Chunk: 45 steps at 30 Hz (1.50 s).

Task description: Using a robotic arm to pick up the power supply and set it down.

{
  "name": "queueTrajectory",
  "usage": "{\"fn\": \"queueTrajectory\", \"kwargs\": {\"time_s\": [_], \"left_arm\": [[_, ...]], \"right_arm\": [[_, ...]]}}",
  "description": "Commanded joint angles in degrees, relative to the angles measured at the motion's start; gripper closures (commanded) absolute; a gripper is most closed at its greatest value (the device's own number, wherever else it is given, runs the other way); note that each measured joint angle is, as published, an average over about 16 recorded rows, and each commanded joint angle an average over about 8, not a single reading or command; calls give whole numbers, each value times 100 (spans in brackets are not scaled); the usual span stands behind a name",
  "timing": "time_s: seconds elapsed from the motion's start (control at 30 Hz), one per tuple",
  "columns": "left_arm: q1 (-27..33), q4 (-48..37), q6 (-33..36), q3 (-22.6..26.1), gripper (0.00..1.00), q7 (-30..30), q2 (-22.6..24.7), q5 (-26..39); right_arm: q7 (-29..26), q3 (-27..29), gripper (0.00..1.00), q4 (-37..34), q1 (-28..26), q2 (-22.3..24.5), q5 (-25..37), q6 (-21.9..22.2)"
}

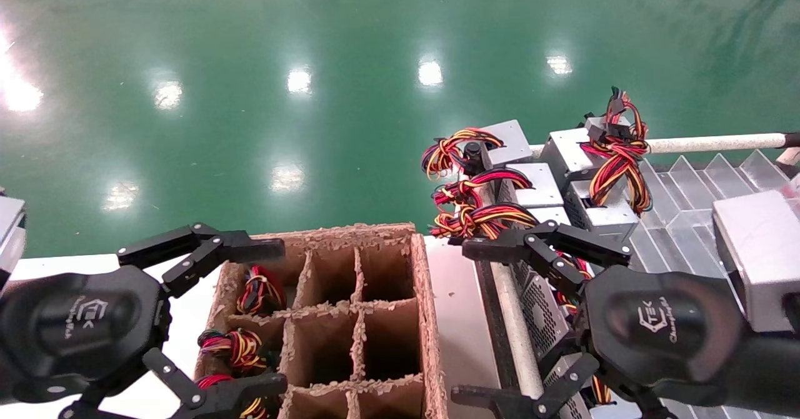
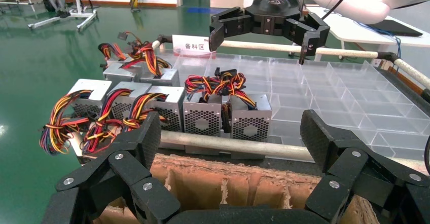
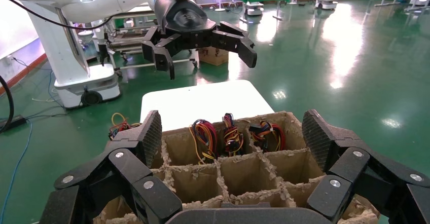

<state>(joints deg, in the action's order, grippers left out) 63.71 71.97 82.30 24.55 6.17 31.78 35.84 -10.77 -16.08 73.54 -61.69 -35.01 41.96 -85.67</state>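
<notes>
Several silver power supplies with wire bundles stand in rows on the clear tray (image 1: 690, 194), among them one (image 1: 536, 189) at the tray's near-left corner. Their grilles face the left wrist view, e.g. one power supply (image 2: 203, 115). My right gripper (image 1: 465, 322) hangs open just in front of them, over the rail, holding nothing. My left gripper (image 1: 275, 318) is open and empty above the cardboard box (image 1: 420, 294). Four box cells hold wire bundles (image 3: 206, 135). Each wrist view shows its own gripper open: left (image 2: 230, 138), right (image 3: 233, 133).
The divided cardboard box has several vacant cells (image 1: 387, 338). A metal rail (image 2: 228, 144) runs between box and tray. A white pole (image 1: 706, 142) borders the tray's far side. A grey part of my right arm shows at the right. Green floor lies beyond.
</notes>
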Motion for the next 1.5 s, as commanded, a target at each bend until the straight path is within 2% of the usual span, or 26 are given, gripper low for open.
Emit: {"fn": "queueTrajectory", "kwargs": {"time_s": [0.03, 1.13, 1.4, 1.5], "left_arm": [[0, 0, 0, 0, 0, 0, 0, 0], [0, 0, 0, 0, 0, 0, 0, 0], [0, 0, 0, 0, 100, 0, 0, 0], [0, 0, 0, 0, 100, 0, 0, 0]], "right_arm": [[0, 0, 0, 0, 0, 0, 0, 0], [0, 0, 0, 0, 0, 0, 0, 0], [0, 0, 0, 0, 0, 0, 0, 0], [0, 1, 0, 0, 2, 0, -1, 0]]}}
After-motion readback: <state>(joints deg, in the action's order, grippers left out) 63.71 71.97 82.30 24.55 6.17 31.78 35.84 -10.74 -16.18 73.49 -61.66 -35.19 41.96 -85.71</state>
